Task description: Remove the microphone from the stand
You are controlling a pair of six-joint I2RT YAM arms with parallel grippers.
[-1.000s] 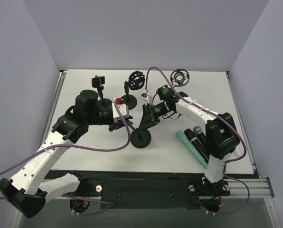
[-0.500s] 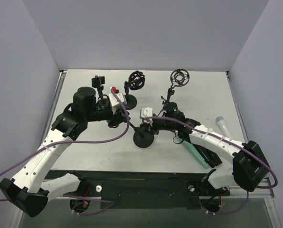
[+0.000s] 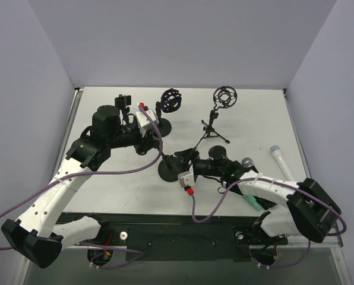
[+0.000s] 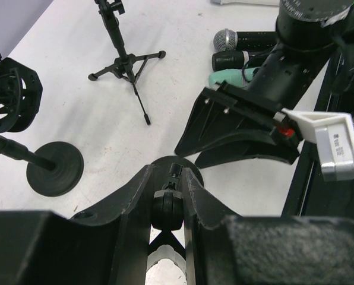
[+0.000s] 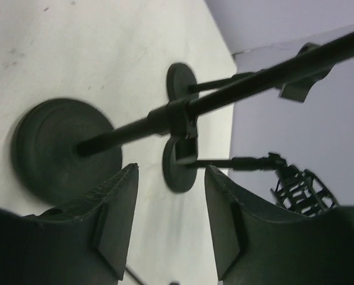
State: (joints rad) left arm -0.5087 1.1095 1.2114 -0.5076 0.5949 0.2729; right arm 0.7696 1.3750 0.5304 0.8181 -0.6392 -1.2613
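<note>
The black stand has a round base (image 3: 167,170) and a thin pole (image 5: 236,89), and I see no microphone on it. My left gripper (image 3: 148,144) is shut on the knob joint (image 4: 167,208) at the stand's top. My right gripper (image 3: 186,161) hovers just right of the base, open, with the pole just beyond its fingertips. Microphones lie on the table at the right: a black one with a silver grille (image 3: 247,162), a teal one (image 3: 253,201) and a white one with a blue head (image 3: 280,160).
A tripod stand with a shock mount (image 3: 214,129) stands at the back middle. A second round-base stand with a shock mount (image 3: 170,102) and a small clip stand (image 3: 125,102) are at the back left. Grey walls close three sides.
My right gripper has turned beside the stand base and opened. The base has slid a little to the left. My left gripper keeps its hold on the stand's top.
</note>
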